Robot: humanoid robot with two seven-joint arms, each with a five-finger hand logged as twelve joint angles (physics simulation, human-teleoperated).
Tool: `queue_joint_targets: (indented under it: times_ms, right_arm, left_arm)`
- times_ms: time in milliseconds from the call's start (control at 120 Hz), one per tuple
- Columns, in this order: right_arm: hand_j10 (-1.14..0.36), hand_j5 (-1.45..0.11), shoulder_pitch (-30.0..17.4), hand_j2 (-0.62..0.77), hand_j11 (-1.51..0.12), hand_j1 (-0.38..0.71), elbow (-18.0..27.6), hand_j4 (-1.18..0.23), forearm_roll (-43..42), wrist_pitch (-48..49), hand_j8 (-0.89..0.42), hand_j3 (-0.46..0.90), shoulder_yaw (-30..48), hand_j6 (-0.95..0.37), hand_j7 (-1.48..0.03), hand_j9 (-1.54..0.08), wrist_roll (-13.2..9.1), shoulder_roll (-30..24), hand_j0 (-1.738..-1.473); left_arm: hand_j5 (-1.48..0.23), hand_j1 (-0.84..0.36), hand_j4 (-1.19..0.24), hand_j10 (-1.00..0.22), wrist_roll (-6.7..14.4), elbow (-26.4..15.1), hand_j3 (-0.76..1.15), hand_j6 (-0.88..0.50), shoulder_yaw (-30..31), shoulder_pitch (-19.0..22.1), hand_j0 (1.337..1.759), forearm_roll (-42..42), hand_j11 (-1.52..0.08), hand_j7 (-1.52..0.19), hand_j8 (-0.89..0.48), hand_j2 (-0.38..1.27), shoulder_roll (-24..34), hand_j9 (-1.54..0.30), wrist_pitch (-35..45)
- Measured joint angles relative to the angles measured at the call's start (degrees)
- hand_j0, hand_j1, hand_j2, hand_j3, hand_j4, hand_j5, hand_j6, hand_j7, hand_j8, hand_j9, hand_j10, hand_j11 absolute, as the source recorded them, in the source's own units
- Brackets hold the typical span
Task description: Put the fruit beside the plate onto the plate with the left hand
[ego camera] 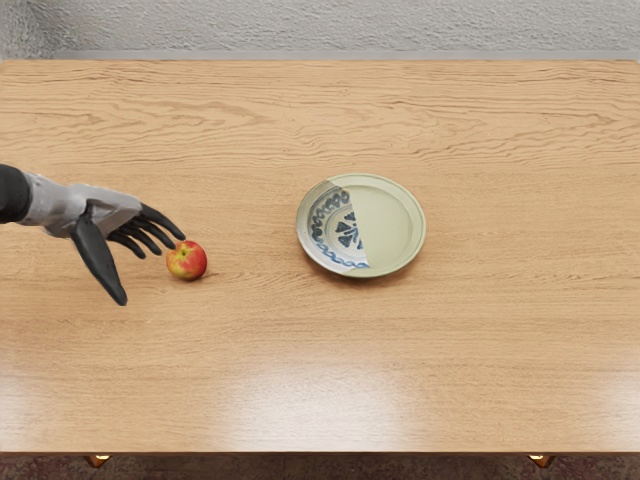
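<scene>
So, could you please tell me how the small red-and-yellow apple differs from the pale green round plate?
The small red-and-yellow apple is a ball; the pale green round plate is flat, with a blue-patterned wedge. The apple is much smaller than the plate. The apple lies by the left hand and its spread fingers; the plate sits apart. Both rest on the wooden table.

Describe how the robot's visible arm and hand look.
The left arm shows a black segment at the picture's edge, then a pale grey angular shell over wrist and palm. The left hand has slender black fingers. No cables or markings show.
</scene>
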Motion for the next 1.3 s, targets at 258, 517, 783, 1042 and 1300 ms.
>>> queue_joint_targets:
  times_ms: [258,517,783,1042,1300]
  right_arm:
    - [-0.04,-0.05,0.0,-0.01,-0.05,-0.31,0.0,-0.04,0.0,0.0,-0.04,0.0,0.0,-0.04,-0.05,-0.05,0.0,0.0,-1.658]
    - [-0.04,-0.05,0.0,-0.01,-0.05,-0.31,0.0,-0.04,0.0,0.0,-0.04,0.0,0.0,-0.04,-0.05,-0.05,0.0,0.0,-1.658]
    - [-0.04,-0.05,0.0,-0.01,-0.05,-0.31,0.0,-0.04,0.0,0.0,-0.04,0.0,0.0,-0.04,-0.05,-0.05,0.0,0.0,-1.658]
    - [-0.04,-0.05,0.0,-0.01,-0.05,-0.31,0.0,-0.04,0.0,0.0,-0.04,0.0,0.0,-0.04,-0.05,-0.05,0.0,0.0,-1.658]
    - [-0.04,-0.05,0.0,-0.01,-0.05,-0.31,0.0,-0.04,0.0,0.0,-0.04,0.0,0.0,-0.04,-0.05,-0.05,0.0,0.0,-1.658]
  left_arm:
    - [-0.32,0.06,-0.25,-0.25,-0.3,-7.2,0.0,-0.25,18.3,-23.6,1.658,-0.8,-0.32,-0.32,-0.25,0.05,-4.8,-0.32,19.1]
    - [-0.32,0.06,-0.24,-0.24,-11.9,-11.1,0.0,-0.24,52.4,-43.1,1.658,-16.6,-0.32,-0.32,-0.24,0.05,-16.2,-0.32,35.1]
    - [-0.31,0.06,-0.24,-0.24,-15.0,-16.7,0.0,-0.24,69.4,-49.1,1.658,-20.1,-0.31,-0.31,-0.24,0.05,-22.3,-0.31,44.1]
    - [-0.31,0.06,-0.24,-0.24,-15.4,-17.2,0.0,-0.24,71.3,-51.2,1.658,-20.4,-0.31,-0.31,-0.24,0.05,-29.5,-0.31,39.8]
    - [-0.31,0.06,-0.24,-0.24,-15.3,-17.2,0.0,-0.24,70.5,-50.8,1.658,-20.4,-0.31,-0.31,-0.24,0.05,-33.7,-0.31,44.4]
